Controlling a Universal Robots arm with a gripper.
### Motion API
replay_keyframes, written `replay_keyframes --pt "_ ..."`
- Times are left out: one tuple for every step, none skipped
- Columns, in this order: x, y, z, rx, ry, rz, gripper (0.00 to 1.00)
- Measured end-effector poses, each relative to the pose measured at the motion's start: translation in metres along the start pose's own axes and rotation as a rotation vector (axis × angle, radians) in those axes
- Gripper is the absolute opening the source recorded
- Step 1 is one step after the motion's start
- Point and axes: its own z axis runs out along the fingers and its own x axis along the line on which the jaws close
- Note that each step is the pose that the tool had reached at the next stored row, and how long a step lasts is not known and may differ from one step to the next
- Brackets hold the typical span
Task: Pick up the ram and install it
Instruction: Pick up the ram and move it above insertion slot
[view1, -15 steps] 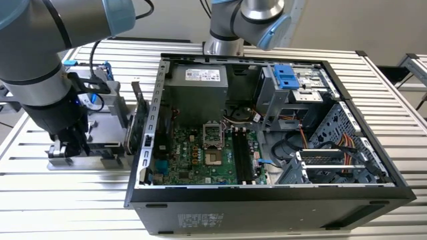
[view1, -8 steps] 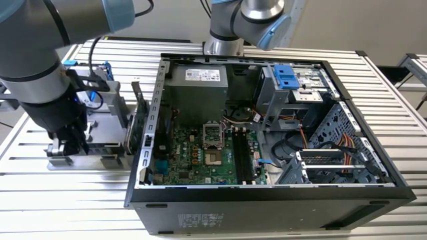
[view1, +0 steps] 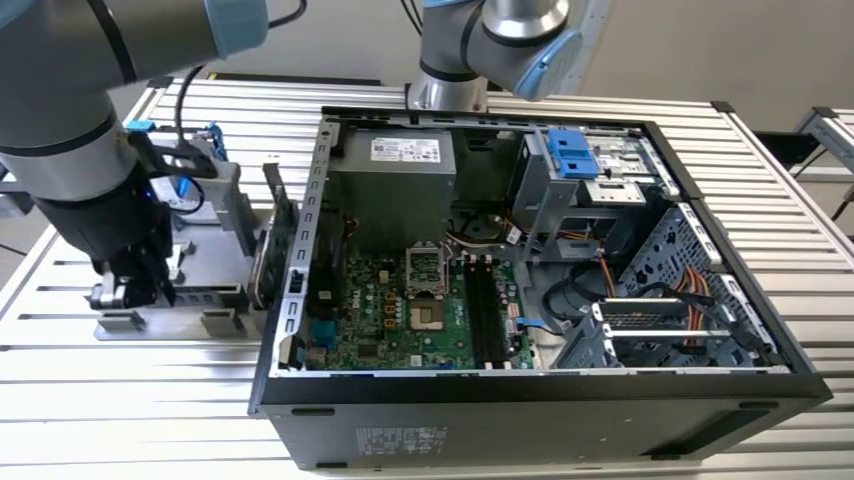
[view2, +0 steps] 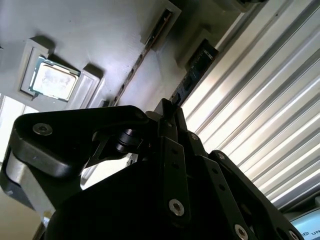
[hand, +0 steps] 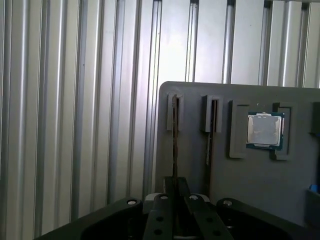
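The ram (hand: 175, 135) is a thin dark stick seen edge-on, held just above the outermost slot of a grey holder block (hand: 195, 170); the second wrist view shows the ram (view2: 192, 75) too. My gripper (hand: 175, 192) sits at the stick's near end, its two black fingers (hand: 162, 200) pressed against either side, so it is shut on the ram. The stick's far end is lifted clear of the holder's slot. In the exterior view my gripper (view1: 134, 292) is low over the holder (view1: 200, 250), left of the open computer case (view1: 534, 260). The black memory slots (view1: 487, 310) lie on the green motherboard.
A second dark stick (hand: 209, 135) stands in the neighbouring slot, and a square processor chip (hand: 265, 130) lies in a pocket beyond it. The ribbed aluminium table (hand: 75, 100) surrounds the holder. Another arm's base (view1: 447, 85) stands behind the case, with cables and drive cages inside.
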Motion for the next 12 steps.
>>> replay_keyframes --pt "0.0 0.0 -0.0005 0.0001 -0.0001 0.0 0.0" --pt "0.0 0.0001 -0.0018 0.0 0.0 0.001 0.0" --pt "0.0 0.0001 -0.0038 0.0001 -0.0001 0.002 0.0" --pt "0.0 0.0001 -0.0044 -0.0001 0.0 0.002 0.0" --pt "0.0 0.0001 -0.0048 0.0 -0.0002 0.003 0.0" --pt "0.0 0.0002 -0.0053 -0.0001 -0.0002 0.004 0.0" --pt "0.0 0.0002 -0.0058 0.0 -0.0004 0.004 0.0" --pt "0.0001 0.0002 -0.0062 0.0 -0.0006 0.005 0.0" --pt "0.0001 0.0001 -0.0066 0.0 -0.0009 0.006 0.0" --pt "0.0001 0.0002 -0.007 0.0 -0.0012 0.007 0.0" --pt "0.0001 0.0002 -0.0075 0.0 -0.0015 0.009 0.0" --pt "0.0001 0.0002 -0.0078 0.0 -0.0018 0.01 0.0"
